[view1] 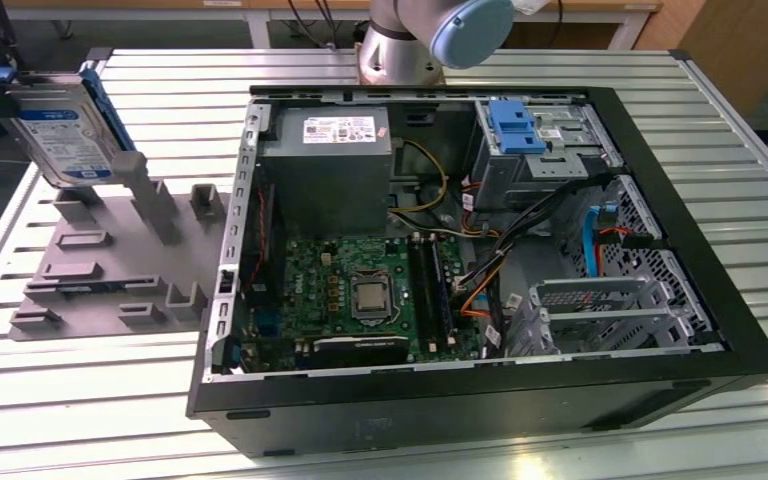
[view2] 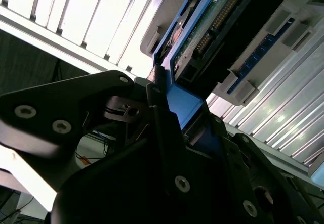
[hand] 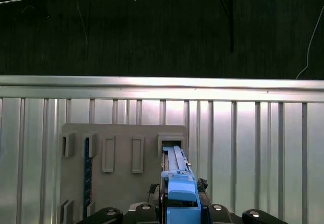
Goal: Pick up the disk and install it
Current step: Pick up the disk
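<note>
Since its black fingers (view2: 161,118) press either side of the blue side rail (hand: 181,191), the gripper (view2: 185,110) is clenched on the disk (view1: 67,135). The disk stands on edge and a bit tilted, circuit-board side showing in the second wrist view. Just under it is the grey slotted holder (view1: 104,255) on the slatted table (view1: 91,400), though I can't tell if the disk's low edge touches it. In the exterior view the disk is at roughly 10 o'clock from the open computer case (view1: 491,420), with the arm's base (view1: 404,50) farther back at 12 o'clock.
</note>
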Controlling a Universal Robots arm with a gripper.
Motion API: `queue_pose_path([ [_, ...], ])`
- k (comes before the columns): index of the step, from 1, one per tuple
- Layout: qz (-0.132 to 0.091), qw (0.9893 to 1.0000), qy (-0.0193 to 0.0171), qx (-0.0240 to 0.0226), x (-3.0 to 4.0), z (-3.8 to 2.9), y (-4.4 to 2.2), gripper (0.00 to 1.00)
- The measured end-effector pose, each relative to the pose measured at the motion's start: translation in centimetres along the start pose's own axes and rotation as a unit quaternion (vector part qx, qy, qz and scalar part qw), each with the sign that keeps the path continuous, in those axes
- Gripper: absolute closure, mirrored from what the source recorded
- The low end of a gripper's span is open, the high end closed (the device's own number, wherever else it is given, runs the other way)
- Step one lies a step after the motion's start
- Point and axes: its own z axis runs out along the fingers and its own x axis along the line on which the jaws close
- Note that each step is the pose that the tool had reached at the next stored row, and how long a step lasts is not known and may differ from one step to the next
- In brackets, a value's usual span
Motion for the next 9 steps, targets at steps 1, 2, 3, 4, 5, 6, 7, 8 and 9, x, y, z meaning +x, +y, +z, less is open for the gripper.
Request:
queue_pose_path([
  [1, 0.0, 1.0, 0.0, 0.0, 0.0, -0.03, 0.0, 0.64],
  [2, 0.0, 1.0, 0.0, 0.0, 0.0, -0.06, 0.0, 0.64],
  [3, 0.0, 1.0, 0.0, -0.0001, 0.0, -0.09, 0.0, 0.64],
  [4, 0.0, 1.0, 0.0, 0.0, 0.0, -0.12, 0.0, 0.64],
  [5, 0.0, 1.0, 0.0, 0.0, 0.0, -0.15, 0.0, 0.64],
  [6, 0.0, 1.0, 0.0, 0.0, 0.0, -0.19, 0.0, 0.64],
  [7, 0.0, 1.0, 0.0, 0.0, 0.0, -0.23, 0.0, 0.64],
  [8, 0.0, 1.0, 0.0, 0.0001, -0.01, -0.25, 0.0, 0.64],
  [9, 0.0, 1.0, -0.0001, 0.0001, -0.01, -0.27, 0.0, 0.64],
])
